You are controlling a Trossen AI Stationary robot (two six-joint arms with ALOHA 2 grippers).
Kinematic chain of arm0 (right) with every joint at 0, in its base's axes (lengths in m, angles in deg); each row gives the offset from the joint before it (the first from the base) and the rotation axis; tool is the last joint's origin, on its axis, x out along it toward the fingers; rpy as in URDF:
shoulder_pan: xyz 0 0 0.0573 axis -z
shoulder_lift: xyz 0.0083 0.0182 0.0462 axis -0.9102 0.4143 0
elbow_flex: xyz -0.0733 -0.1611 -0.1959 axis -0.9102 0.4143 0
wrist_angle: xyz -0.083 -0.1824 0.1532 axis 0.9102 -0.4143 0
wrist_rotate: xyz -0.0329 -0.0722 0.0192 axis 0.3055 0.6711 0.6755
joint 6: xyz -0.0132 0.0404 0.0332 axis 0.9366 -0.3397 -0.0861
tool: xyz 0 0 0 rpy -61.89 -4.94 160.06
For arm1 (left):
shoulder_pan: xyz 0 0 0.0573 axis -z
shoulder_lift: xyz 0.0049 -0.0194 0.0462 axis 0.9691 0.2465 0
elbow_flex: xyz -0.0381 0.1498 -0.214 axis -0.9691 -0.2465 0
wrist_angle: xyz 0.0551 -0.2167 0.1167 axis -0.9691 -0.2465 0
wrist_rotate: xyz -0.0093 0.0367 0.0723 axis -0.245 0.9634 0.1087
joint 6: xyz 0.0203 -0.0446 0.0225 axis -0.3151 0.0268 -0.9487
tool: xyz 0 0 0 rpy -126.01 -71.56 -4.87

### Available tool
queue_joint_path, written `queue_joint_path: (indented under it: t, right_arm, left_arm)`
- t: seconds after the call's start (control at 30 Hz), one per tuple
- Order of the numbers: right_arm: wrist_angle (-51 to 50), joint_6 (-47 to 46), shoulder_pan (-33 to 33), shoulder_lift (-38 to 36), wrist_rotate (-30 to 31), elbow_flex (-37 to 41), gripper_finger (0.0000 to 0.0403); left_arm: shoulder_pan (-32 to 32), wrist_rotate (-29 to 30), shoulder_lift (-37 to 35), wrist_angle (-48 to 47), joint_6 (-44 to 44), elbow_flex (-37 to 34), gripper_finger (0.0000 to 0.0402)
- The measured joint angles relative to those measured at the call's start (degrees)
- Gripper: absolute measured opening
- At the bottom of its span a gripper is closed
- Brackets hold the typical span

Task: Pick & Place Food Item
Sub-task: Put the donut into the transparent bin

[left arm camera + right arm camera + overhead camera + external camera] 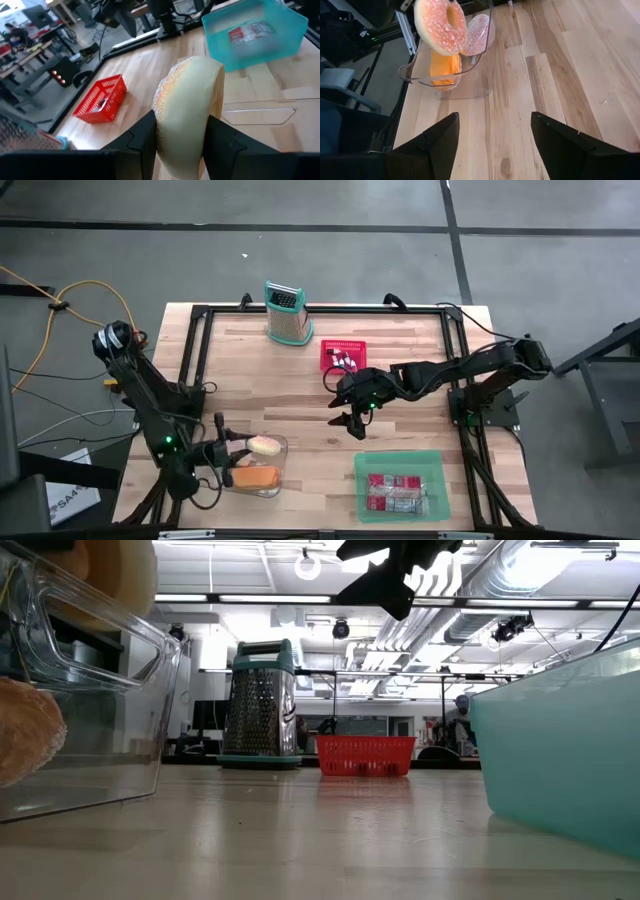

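High: my left gripper [240, 446] is clamped on the donut [264, 445] over the clear container [262, 477]; right gripper [352, 423] hovers mid-table, jaws apart, holding nothing. Low: grater [260, 704] and red basket [365, 756] stand far. Left wrist: teal bin [255, 31] packets, print unreadable. Right wrist: only here the donut's hole shows; orange food beneath.

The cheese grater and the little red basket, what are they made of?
The cheese grater looks like shiny metal: its grey face is dotted with tiny holes and glints. Its teal top and base look like plastic. The red basket seems to be plastic too, with a bright even colour and thin moulded slats you can see through.
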Motion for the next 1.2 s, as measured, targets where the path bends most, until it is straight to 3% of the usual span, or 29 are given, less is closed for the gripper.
queue_joint_path:
  t: [0.23,0.7,1.2]
  right_arm:
    - [0.0,0.0,0.0,0.0,0.0,0.0,0.0236]
    - [0.0,0.0,0.0,0.0,-0.01,0.0,0.0236]
    - [0.0,0.01,0.0,0.0,-0.01,0.0,0.0236]
  left_arm:
    - [-0.27,0.49,5.77,-0.09,11.35,0.0,0.0122]
    - [-3.86,-12.07,6.03,-9.07,26.33,-0.02,0.0122]
    - [-3.97,-15.29,6.03,-9.52,27.46,-0.07,0.0138]
